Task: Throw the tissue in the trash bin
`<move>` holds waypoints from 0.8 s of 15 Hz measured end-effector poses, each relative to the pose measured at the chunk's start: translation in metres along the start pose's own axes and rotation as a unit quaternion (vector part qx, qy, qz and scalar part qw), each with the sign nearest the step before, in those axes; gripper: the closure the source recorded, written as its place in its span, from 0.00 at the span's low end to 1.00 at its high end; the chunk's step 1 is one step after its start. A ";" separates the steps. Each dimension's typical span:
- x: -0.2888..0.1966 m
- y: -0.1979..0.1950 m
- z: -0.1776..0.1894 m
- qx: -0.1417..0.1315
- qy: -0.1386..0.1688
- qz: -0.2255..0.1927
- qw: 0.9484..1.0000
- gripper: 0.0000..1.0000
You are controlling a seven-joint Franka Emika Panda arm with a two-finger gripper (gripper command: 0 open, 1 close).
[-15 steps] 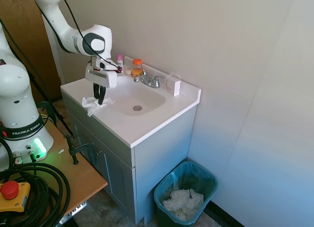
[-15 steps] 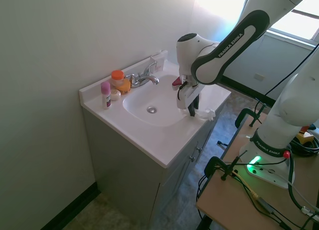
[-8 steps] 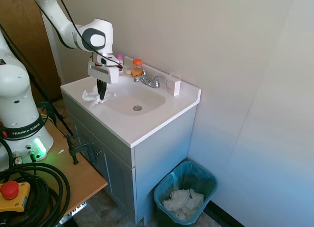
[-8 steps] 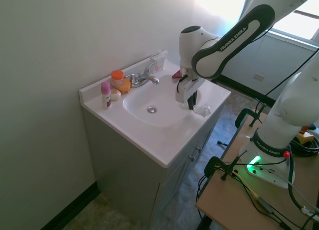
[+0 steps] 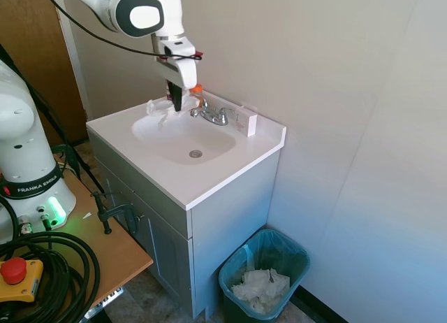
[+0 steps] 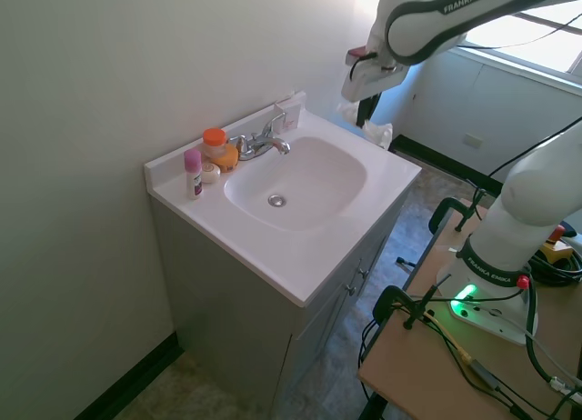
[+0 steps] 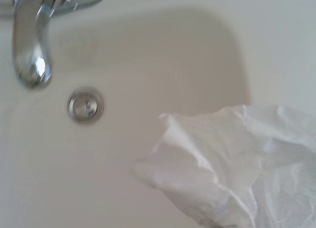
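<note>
White, crumpled paper: the tissue (image 5: 158,106) hangs pinched in the closed gripper (image 5: 175,101), lifted clear above the sink (image 5: 183,138), its ragged folds trailing beside and below the fingertips. In the wrist view the tissue (image 7: 232,169) fills one corner, with the drain (image 7: 85,105) and the chrome faucet (image 7: 30,45) underneath. It looks feather-light, soft and easily torn, and judging by its limp drape, a pinch on the bunched centre should carry it best; a loose edge could slip or rip free.

Directly beneath the gripper lies the white vanity surface (image 5: 230,159). Just behind it, against the wall, stand an orange-capped bottle (image 6: 215,144) and a pink-capped tube (image 6: 193,172). Far below and well away from the gripper, on the floor past the cabinet's far end, waits the teal trash bin (image 5: 264,275), already holding a pile of crumpled white tissues (image 5: 260,288). The room is a small bathroom with plain pale walls.
</note>
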State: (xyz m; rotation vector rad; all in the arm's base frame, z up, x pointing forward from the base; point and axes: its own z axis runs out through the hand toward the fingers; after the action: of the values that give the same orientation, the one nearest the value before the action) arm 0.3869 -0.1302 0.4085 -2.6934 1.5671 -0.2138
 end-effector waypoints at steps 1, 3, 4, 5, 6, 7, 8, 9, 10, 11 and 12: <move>0.023 0.009 -0.011 0.019 0.004 0.017 1.000 1.00; 0.067 0.032 -0.025 0.044 0.020 0.061 0.997 1.00; 0.090 0.044 -0.026 0.053 0.024 0.081 0.995 1.00; 0.114 0.058 -0.023 0.056 0.024 0.103 0.993 1.00; 0.136 0.070 -0.015 0.054 0.021 0.127 0.990 1.00; 0.157 0.080 -0.005 0.053 0.018 0.144 0.988 1.00; 0.173 0.086 0.004 0.047 0.016 0.159 0.986 1.00; 0.188 0.091 0.014 0.040 0.016 0.173 0.984 1.00; 0.204 0.096 0.024 0.033 0.018 0.186 0.982 1.00; 0.217 0.100 0.036 0.025 0.017 0.197 0.980 1.00; 0.231 0.103 0.051 0.017 0.016 0.209 0.978 1.00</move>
State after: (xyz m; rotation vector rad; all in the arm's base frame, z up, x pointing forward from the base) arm 0.4168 -0.3843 0.3747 -2.2730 2.0637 -0.2704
